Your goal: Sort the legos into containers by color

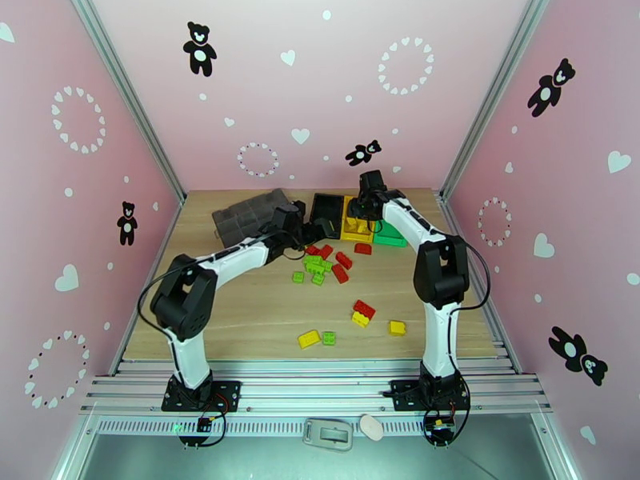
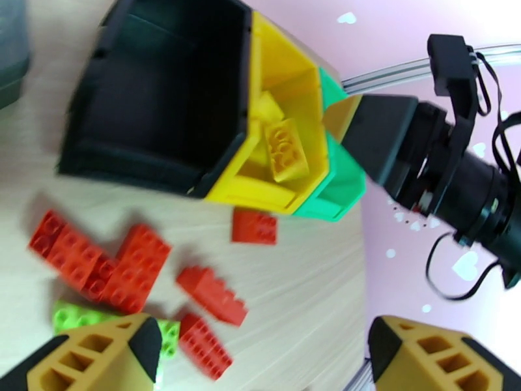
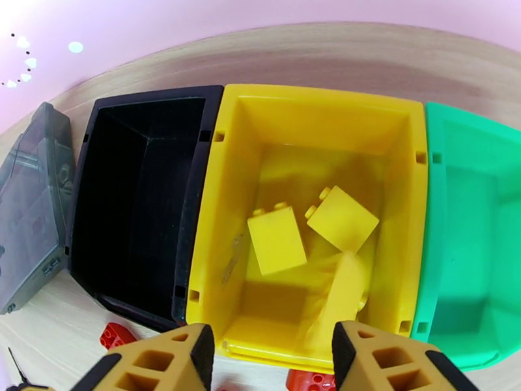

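Note:
The containers stand in a row at the back: black (image 1: 326, 211), yellow (image 1: 353, 226) and green (image 1: 390, 235). My right gripper (image 1: 368, 210) hangs over the yellow bin (image 3: 312, 118), jaws open (image 3: 267, 363). Two yellow legos (image 3: 277, 241) (image 3: 342, 219) lie inside, and a blurred yellow one (image 3: 342, 294) shows just beyond my fingertips. My left gripper (image 1: 310, 231) is open (image 2: 260, 360) low over red legos (image 2: 211, 294) in front of the black bin (image 2: 163, 92), holding nothing. More red (image 1: 364, 308), green (image 1: 314, 266) and yellow (image 1: 309, 339) legos lie scattered on the table.
A dark-grey organizer box (image 1: 248, 216) sits left of the black bin. The right arm's black wrist (image 2: 456, 177) is close to my left gripper's right side. Pink walls with metal posts close in the wooden table (image 1: 240, 314) on three sides.

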